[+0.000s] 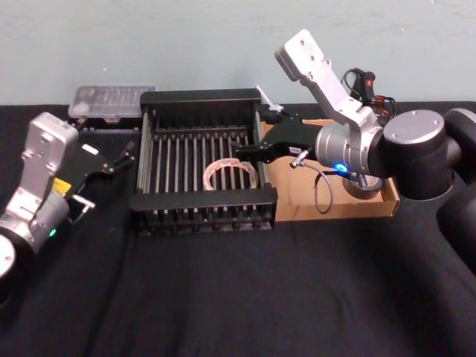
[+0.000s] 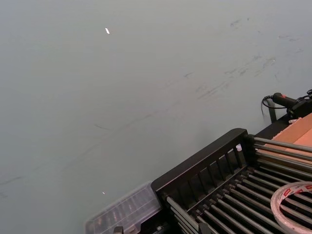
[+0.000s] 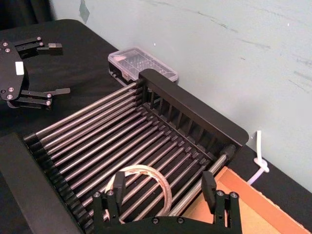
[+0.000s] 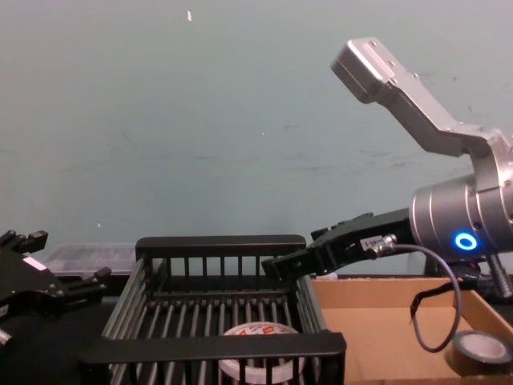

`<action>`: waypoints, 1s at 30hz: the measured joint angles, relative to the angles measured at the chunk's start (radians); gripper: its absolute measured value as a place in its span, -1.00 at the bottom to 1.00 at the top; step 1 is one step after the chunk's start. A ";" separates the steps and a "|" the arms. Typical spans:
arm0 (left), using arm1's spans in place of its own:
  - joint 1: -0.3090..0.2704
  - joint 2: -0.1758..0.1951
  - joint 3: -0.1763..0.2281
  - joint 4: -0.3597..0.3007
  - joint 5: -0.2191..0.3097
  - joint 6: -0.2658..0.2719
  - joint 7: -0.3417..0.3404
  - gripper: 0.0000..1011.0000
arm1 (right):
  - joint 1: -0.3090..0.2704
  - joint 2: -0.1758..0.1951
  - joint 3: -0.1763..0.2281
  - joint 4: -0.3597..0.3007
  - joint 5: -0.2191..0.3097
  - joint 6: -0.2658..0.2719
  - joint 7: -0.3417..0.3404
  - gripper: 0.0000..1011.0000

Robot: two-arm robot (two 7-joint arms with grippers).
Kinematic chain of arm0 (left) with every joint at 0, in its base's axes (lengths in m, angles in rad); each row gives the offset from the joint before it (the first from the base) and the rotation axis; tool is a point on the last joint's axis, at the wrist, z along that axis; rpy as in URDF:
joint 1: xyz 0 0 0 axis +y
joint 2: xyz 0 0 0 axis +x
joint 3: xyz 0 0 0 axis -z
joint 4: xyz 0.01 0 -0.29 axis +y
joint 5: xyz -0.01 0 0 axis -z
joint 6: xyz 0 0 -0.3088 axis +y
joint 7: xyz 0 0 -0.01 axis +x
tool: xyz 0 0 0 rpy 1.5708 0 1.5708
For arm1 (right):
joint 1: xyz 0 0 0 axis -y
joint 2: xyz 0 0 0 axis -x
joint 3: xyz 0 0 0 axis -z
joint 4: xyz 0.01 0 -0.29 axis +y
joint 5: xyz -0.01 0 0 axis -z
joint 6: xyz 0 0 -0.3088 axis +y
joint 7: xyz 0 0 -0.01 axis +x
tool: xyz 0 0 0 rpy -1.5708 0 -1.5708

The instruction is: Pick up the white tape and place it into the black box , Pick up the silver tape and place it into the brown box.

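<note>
The right gripper's point(image 3: 163, 187) fingers point(image 3: 209, 187) are spread wide with nothing between them; we see bare bars and a roll lying below the gap. That roll is the white tape point(image 4: 260, 367), flat on the barred floor of the black box point(image 1: 201, 98), toward its near right part. The gripper itself hangs just above the crate's right rim, reaching in from the side of the brown box point(image 1: 297, 199).

The silver tape point(image 4: 481, 350) stands on the floor of the brown box near its right wall, under the right arm's wrist. Judging by how both rolls lie, we take both placements as done, with only the retreat of the arm left.

The risk we see lies in that retreat. A grey cable loop point(image 1: 321, 195) dangles from the wrist down over the cardboard tray. If the arm pulls back low, we think the loop could catch the tray's wall or brush the silver tape and drag it. The fingertips also sit close over the crate's rim, so a sideways move before lifting could knock the crate.

The left gripper point(image 3: 56, 68), fingers apart and empty, is parked over the table left of the crate, near a clear plastic case point(image 1: 111, 100).
</note>
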 joint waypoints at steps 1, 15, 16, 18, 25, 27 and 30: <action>0.000 0.000 0.000 0.000 0.000 0.000 0.000 0.98 | 0.000 0.000 0.000 0.000 0.000 0.000 0.000 0.96; 0.000 0.000 0.000 0.000 0.000 0.000 0.000 0.98 | -0.074 0.012 0.053 -0.066 -0.047 -0.072 -0.101 0.98; 0.000 0.000 0.000 0.000 0.000 0.000 0.000 0.98 | -0.096 0.017 0.069 -0.081 -0.057 -0.095 -0.127 0.98; 0.000 0.000 0.000 0.000 0.000 0.000 0.000 0.98 | -0.117 0.020 0.085 -0.095 -0.066 -0.120 -0.153 0.98; 0.000 0.000 0.000 0.000 0.000 0.000 0.000 0.98 | -0.210 0.040 0.146 -0.136 -0.104 -0.230 -0.240 0.98; 0.000 0.000 0.000 0.000 0.000 0.000 0.000 0.98 | -0.238 0.047 0.161 -0.145 -0.114 -0.260 -0.258 0.98; 0.000 0.000 0.000 0.000 0.000 0.000 0.000 0.98 | -0.265 0.053 0.177 -0.153 -0.122 -0.287 -0.273 0.98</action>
